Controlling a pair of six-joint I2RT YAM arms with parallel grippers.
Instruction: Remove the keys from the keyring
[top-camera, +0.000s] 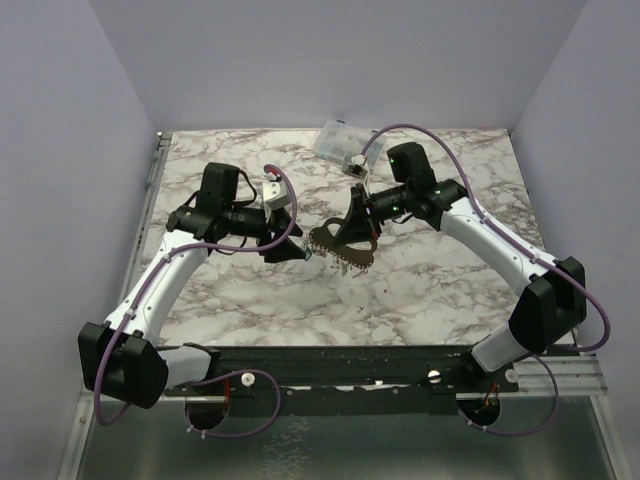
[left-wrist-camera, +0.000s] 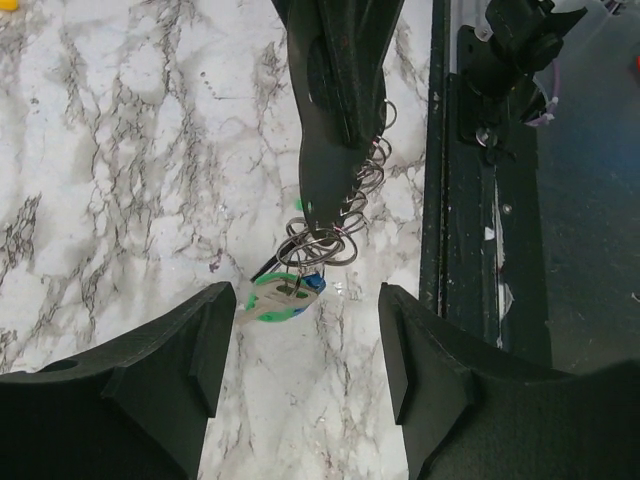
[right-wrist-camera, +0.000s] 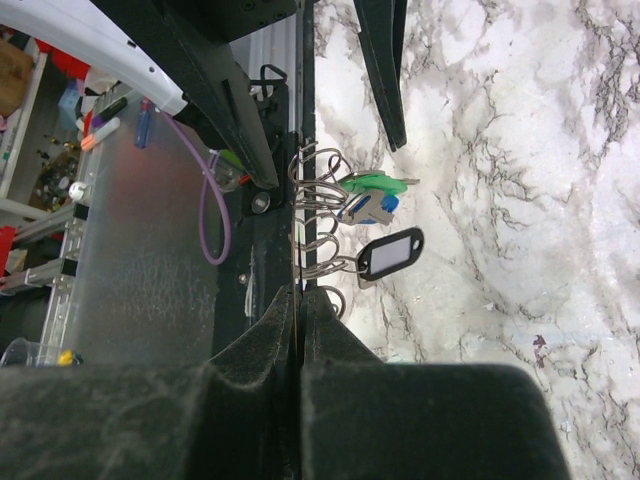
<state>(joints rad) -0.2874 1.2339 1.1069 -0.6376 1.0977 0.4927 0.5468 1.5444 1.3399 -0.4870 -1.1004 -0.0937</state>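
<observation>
My right gripper (right-wrist-camera: 300, 295) is shut on the thin edge of the grey metal keyring (right-wrist-camera: 298, 215) and holds it above the marble table; several wire split rings (right-wrist-camera: 322, 190) hang from the keyring. On them hang a green-headed key (right-wrist-camera: 375, 183), a blue-headed key (right-wrist-camera: 372, 207) and a black tag (right-wrist-camera: 390, 253). In the top view the keyring (top-camera: 340, 252) sits below the right gripper (top-camera: 352, 230). My left gripper (left-wrist-camera: 305, 335) is open and empty. The green key (left-wrist-camera: 272, 298) and blue key (left-wrist-camera: 315, 285) hang just ahead of its fingertips. In the top view the left gripper (top-camera: 290, 243) is just left of the keyring.
A clear plastic compartment box (top-camera: 340, 143) stands at the table's back edge behind the right arm. A small yellow thing (left-wrist-camera: 6, 4) lies on the marble at the corner of the left wrist view. The black rail (top-camera: 400, 362) runs along the near edge.
</observation>
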